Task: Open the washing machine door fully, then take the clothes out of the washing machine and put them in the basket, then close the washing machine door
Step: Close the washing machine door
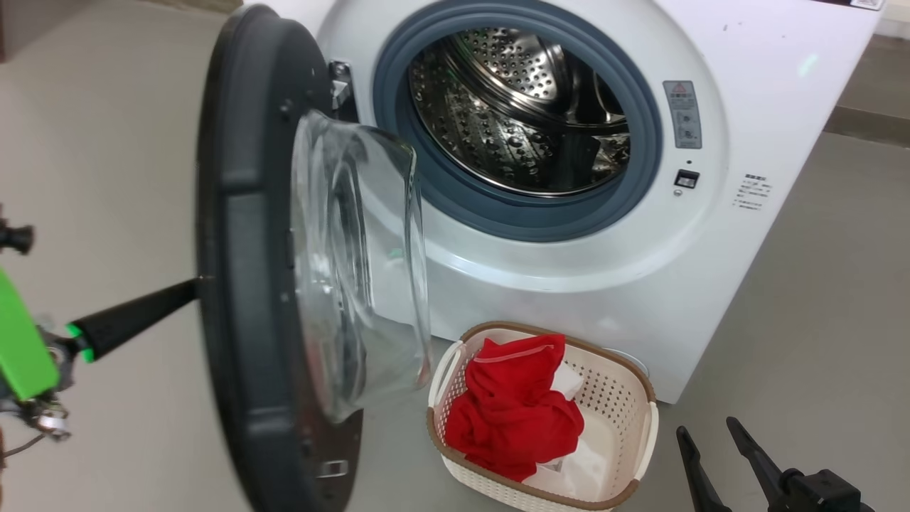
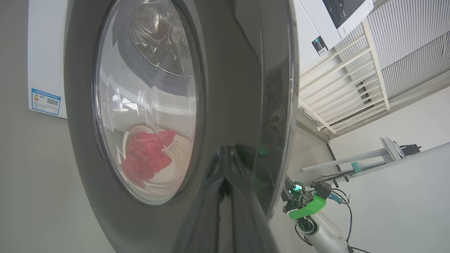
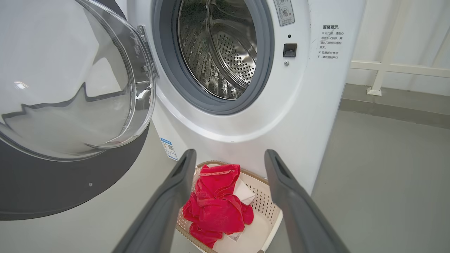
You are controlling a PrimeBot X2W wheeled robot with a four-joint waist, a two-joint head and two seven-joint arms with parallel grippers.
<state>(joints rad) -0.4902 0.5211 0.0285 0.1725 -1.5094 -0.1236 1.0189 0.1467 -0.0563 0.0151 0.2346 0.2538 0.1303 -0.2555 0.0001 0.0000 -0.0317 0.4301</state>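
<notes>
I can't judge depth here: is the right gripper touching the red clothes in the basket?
Apart. The head view shows the open right gripper beside the basket, bare floor between it and the clothes.

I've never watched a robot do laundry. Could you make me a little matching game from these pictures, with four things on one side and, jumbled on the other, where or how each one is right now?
Things
1. washing machine door
2. drum
3. red garment
4. right hand

Place or state
A. lying in the basket
B. fingers spread apart, holding nothing
C. swung open
D. bare steel, no laundry showing inside

Right pairs: 1-C, 2-D, 3-A, 4-B
</notes>
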